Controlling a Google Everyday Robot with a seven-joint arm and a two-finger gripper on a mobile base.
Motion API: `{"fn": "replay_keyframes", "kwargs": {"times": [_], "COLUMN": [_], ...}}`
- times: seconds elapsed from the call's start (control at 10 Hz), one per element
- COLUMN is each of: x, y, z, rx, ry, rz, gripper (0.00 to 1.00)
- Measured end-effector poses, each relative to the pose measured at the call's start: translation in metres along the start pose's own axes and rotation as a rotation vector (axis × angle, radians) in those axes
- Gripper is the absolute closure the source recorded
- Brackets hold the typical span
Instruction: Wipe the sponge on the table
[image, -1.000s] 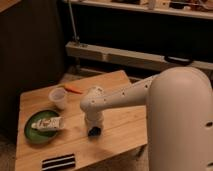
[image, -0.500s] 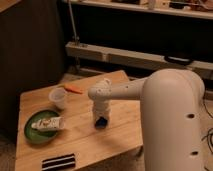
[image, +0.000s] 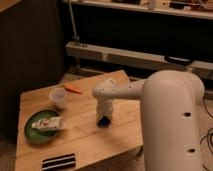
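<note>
End effector (image: 104, 119): white, at the tip of the white arm (image: 125, 92), pointing straight down at the middle of the table (image: 80, 140); its grip state cannot be told, since the wrist housing and shadow hide it. Sponge (image: 104, 123): cannot be made out; the small dark, faintly bluish patch near the table surface is the bottom of the end effector itself; the sponge is likely pinned between tool and wood (contact is a judgement, the seam itself lies in shadow). The vertical wrist suits the job: pressing from above would keep the sponge flat against the slats while it is dragged. Arm: reaches in from the right with the elbow held high, likely so the forearm passes over the tabletop and not across it. Green plate (image: 31, 135): near the left edge, carrying a white packet (image: 47, 123); well apart from the sponge. Cup (image: 58, 98): translucent, upright, behind the plate. Orange item (image: 74, 89): slim, lying just beside the cup toward the back. Striped flat object (image: 59, 161): black and white, at the front edge. All four sit left of the end effector, so bare wood lies around the sponge for strokes; which part of a stroke this is cannot be judged.
</note>
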Motion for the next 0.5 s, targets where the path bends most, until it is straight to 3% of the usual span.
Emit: {"fn": "replay_keyframes", "kwargs": {"times": [0.2,0.5], "x": [0.000,0.004], "y": [-0.002,-0.041], "z": [0.000,-0.004], "rx": [0.001,0.023], "ry": [0.000,-0.011], "rz": [0.002,0.067], "gripper": [0.67,0.67]}}
